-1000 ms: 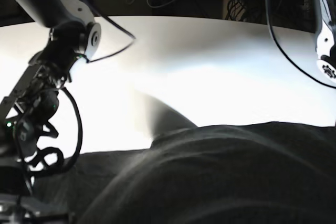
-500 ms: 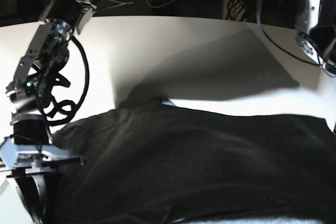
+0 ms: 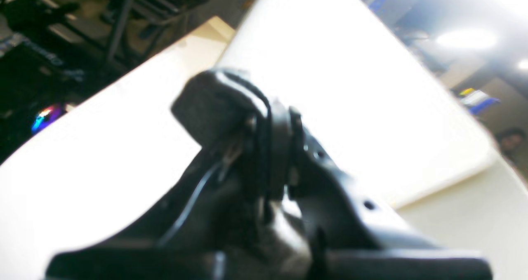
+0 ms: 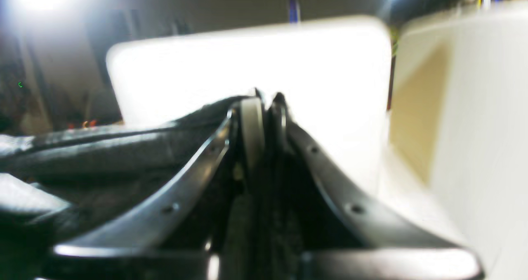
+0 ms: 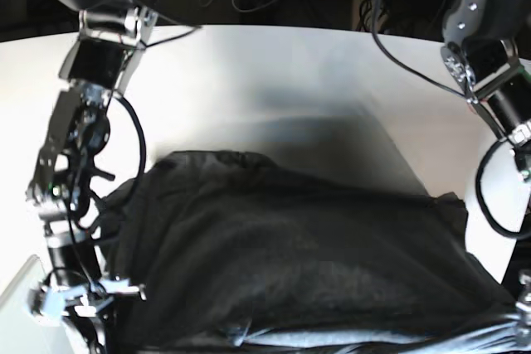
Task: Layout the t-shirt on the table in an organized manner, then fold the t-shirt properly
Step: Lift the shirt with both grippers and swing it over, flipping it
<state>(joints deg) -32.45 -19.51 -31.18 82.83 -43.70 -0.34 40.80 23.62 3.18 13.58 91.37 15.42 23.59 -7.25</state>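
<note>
The t-shirt [image 5: 299, 263] hangs as a wide, dark grey sheet across the near half of the scene, held up off the white worktop [image 5: 274, 80] between the two arms, with its far edge sagging in a soft curve and a paler inner fold showing along the near bottom. The right tool [image 4: 264, 107], at the near left of the base view, has its two fingers pressed together on a thin bunch of the shirt's edge, and the cloth runs away from it to the left in the wrist view. The left tool [image 3: 272, 119], at the near right, is likewise clamped tight, with a folded lump of grey fabric caught between its fingers and bulging out on one side. Both wrist views are blurred, so exactly which part of the shirt each one pinches, hem or shoulder, cannot be told. Gripping at two well-apart points seems meant to stretch the shirt broad so it can be lowered flat rather than in a heap. By this judgement the task is at the laying-out step, with no fold made yet. The next move likely calls for bringing both arms down and outward evenly; uneven pull could leave wrinkles or let an edge slip free.
</note>
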